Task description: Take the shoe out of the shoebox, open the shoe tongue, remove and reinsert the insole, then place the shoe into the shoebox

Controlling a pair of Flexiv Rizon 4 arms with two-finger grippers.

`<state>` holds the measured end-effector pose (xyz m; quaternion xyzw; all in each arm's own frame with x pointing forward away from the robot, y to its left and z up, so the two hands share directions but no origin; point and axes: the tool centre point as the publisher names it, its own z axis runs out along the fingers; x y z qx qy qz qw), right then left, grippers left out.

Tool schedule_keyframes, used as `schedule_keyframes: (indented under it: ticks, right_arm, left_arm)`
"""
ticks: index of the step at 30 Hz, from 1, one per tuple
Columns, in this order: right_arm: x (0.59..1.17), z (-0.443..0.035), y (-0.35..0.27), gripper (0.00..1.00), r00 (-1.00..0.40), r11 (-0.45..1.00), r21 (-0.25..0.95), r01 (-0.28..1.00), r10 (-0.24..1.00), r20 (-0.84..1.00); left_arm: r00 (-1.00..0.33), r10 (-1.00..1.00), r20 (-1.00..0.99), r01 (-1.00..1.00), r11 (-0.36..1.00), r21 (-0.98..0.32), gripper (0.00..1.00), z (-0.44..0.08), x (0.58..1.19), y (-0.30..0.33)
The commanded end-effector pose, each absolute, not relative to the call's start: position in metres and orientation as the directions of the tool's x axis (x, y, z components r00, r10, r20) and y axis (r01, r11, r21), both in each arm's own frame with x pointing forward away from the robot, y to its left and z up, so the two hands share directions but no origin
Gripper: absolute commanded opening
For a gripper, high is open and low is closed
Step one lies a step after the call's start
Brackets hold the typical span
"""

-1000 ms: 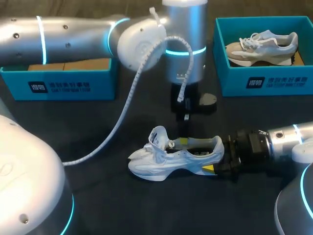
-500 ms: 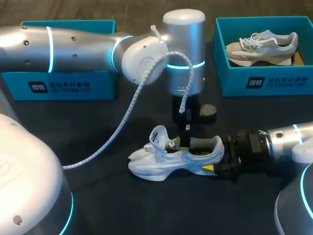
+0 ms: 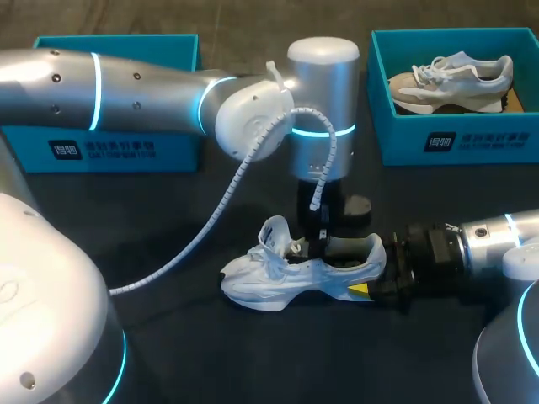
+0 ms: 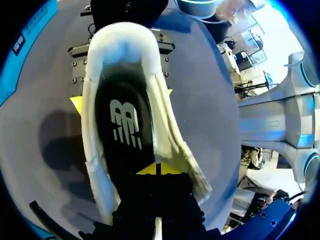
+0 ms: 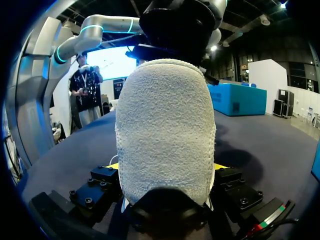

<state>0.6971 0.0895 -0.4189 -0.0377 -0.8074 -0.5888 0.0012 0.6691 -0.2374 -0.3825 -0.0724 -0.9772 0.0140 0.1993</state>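
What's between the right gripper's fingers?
The heel of the white shoe: in the right wrist view it fills the gap, and the right gripper has a yellow tip against each side.

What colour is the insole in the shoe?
Insole: black with a white logo; clearest in the left wrist view.

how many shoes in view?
2. One shoe on the table, heel in right gripper; other shoe in right box. Left box interior hidden by arm.
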Motion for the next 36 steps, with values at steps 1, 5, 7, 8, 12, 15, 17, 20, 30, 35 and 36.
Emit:
schedule_keyframes:
  ticks: [1,5,7,8,12,15,17,20,30,35,36]
  right_arm:
    - [0.697,-0.419,0.09,0.0,-0.997,0.307,0.949,0.063,0.06,0.047]
    - [0.697,-0.419,0.09,0.0,-0.997,0.307,0.949,0.063,0.06,0.047]
    - [0.697,-0.419,0.09,0.0,-0.997,0.307,0.949,0.063,0.06,0.047]
    - [0.697,-0.419,0.09,0.0,-0.997,0.307,0.949,0.063,0.06,0.047]
    - [0.697,-0.419,0.09,0.0,-0.997,0.307,0.949,0.063,0.06,0.047]
    - [0.697,-0.419,0.09,0.0,-0.997,0.307,0.949,0.063,0.06,0.047]
    - [0.697,-0.419,0.09,0.0,-0.997,0.307,0.949,0.063,0.06,0.047]
    - [0.697,-0.419,0.09,0.0,-0.997,0.307,0.949,0.063,0.06,0.047]
    - [0.697,-0.419,0.09,0.0,-0.997,0.307,0.949,0.063,0.06,0.047]
    - [0.697,-0.419,0.09,0.0,-0.997,0.307,0.949,0.063,0.06,0.047]
    - [0.697,-0.419,0.09,0.0,-0.997,0.307,0.949,0.063,0.06,0.047]
  left_arm:
    - [-0.913,0.154,0.378,0.14,0.988,-0.065,0.0,-0.383,0.661,-0.23]
    - [-0.923,0.162,0.35,0.149,0.987,-0.064,0.0,-0.382,0.654,-0.23]
    - [-0.929,0.159,0.335,0.148,0.987,-0.058,0.0,-0.385,0.652,-0.231]
    - [-0.931,0.157,0.329,0.148,0.988,-0.054,0.0,-0.387,0.652,-0.232]
    - [-0.938,0.149,0.312,0.145,0.989,-0.038,0.0,-0.393,0.652,-0.233]
    - [-0.943,0.144,0.299,0.14,0.99,-0.034,0.0,-0.395,0.654,-0.233]
    - [-0.948,0.139,0.287,0.135,0.99,-0.034,0.08,-0.397,0.656,-0.234]
    - [-0.949,0.141,0.283,0.135,0.99,-0.038,0.22,-0.398,0.657,-0.235]
    - [-0.974,0.117,0.195,0.114,0.993,-0.027,0.31,-0.411,0.66,-0.242]
    - [-0.988,0.097,0.124,0.095,0.995,-0.017,0.33,-0.417,0.664,-0.244]
    - [-0.989,0.094,0.116,0.093,0.996,-0.016,0.33,-0.418,0.665,-0.244]
